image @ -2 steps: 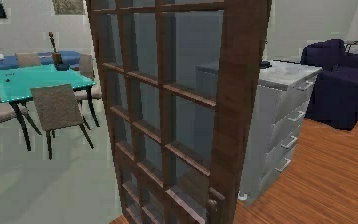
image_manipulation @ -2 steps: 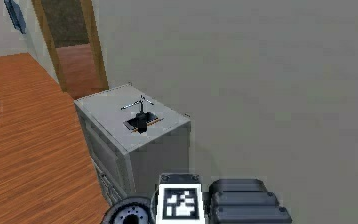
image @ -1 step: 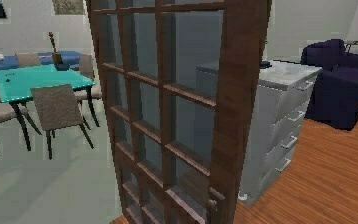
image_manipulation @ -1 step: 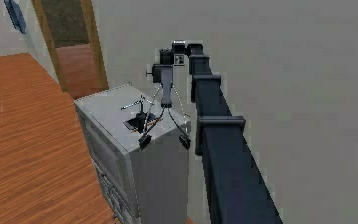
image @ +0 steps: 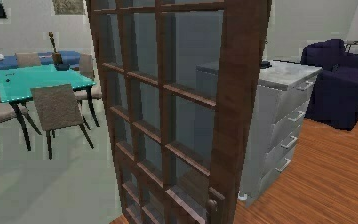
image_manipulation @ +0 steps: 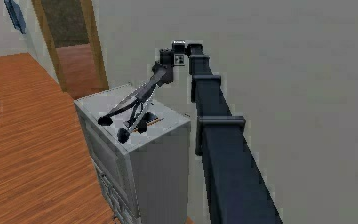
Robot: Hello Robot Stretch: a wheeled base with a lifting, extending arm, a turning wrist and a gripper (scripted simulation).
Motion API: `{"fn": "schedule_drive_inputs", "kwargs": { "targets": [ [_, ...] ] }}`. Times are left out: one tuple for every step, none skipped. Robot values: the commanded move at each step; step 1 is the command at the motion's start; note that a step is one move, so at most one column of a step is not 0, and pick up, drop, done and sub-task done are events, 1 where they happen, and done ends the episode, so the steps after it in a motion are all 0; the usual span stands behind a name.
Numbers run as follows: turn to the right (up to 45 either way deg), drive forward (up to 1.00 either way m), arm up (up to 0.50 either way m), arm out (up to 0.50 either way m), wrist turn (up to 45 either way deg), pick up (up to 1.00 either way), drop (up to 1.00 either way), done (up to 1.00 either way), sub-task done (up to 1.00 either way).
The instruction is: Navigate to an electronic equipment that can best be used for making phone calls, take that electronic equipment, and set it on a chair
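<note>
So the only real container here is the white dresser (image_manipulation: pixel 152 150). Its drawers (image: pixel 287 120) all look shut in the forward view, so no idea what's inside. The arm (image_manipulation: pixel 222 130) reaches out over the top of it, and the pincer (image_manipulation: pixel 117 120) slopes down with its thin fingers ending right at the dresser top. There are a couple of small dark blobs (image_manipulation: pixel 124 130) lying there by the fingertips. One could be the phone, but they're too tiny to call. With stuff sitting on the surface right there, I can't tell if the pincer is gripping anything or just near it.

In the forward view, a big glass-paned door (image: pixel 177 110) stands right in front and covers the dresser's near side, so you only see that part murkily through the panes. Off to that view's left is a teal table (image: pixel 32 82) with chairs (image: pixel 59 105) around it and a tall dark thing (image: pixel 55 52) on top that I can't identify. A dark purple armchair (image: pixel 339 75) is cut off at the right edge.
</note>
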Motion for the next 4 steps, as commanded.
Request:
{"fn": "schedule_drive_inputs", "kwargs": {
  "targets": [
    [0.0, 0.00, 0.00, 0.00, 45.0, 0.00, 0.00, 0.00, 0.00],
    [0.0, 0.00, 0.00, 0.00, 18.0, 0.00, 0.00, 0.00, 0.00],
    [0.0, 0.00, -0.20, 0.00, 0.0, 0.00, 0.00, 0.00, 0.00],
    [0.0, 0.00, 0.00, 0.00, 0.0, 1.00, 0.00, 0.00, 0.00]
  ]
}}
